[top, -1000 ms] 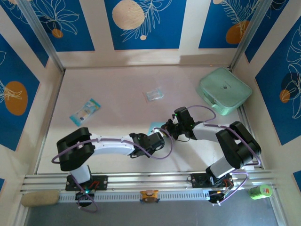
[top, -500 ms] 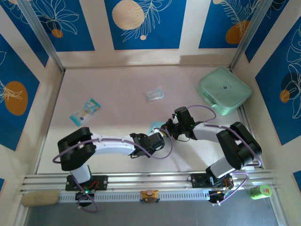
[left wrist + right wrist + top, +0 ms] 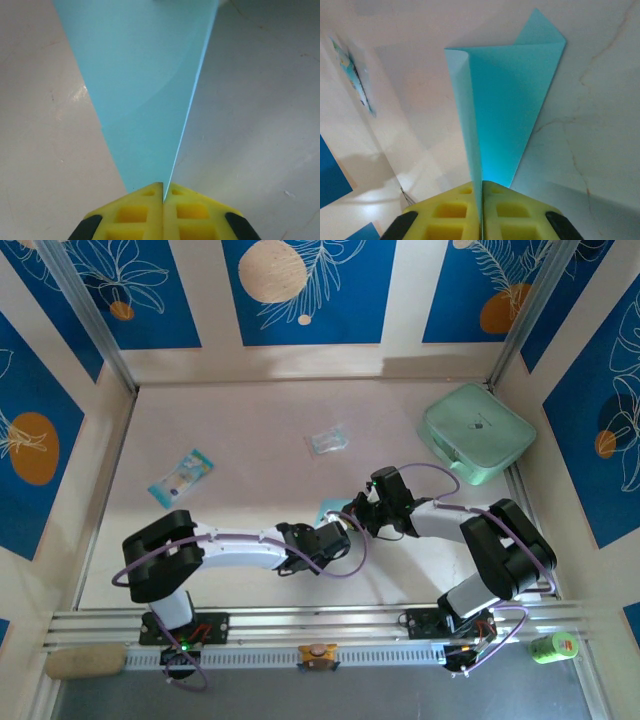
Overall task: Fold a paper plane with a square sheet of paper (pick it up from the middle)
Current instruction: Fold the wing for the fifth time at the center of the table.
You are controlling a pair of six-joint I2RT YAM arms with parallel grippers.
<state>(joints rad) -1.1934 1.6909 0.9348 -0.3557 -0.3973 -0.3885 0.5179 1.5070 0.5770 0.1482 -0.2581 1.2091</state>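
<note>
Item: square sheet of paper (image 3: 329, 510), light blue, folded into tapering wedge. Location: near-centre of table (image 3: 250, 420), between the two grippers, touching both.
Left gripper (image 3: 163, 192): yellow pads pressed flat together, narrow tip of sheet pinched in seam; sheet widens away from pads, above tabletop.
Right gripper (image 3: 481, 187): pads closed, folded edge of sheet clamped between them; sheet stands on edge, far corner bent over.

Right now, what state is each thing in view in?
paper sheet: folded, pinched by both pincers.
left pincer: shut on the paper sheet.
right pincer: shut on the paper sheet.
green case: closed.
clear wrapper: crumpled.
printed packet: lying flat.
</note>
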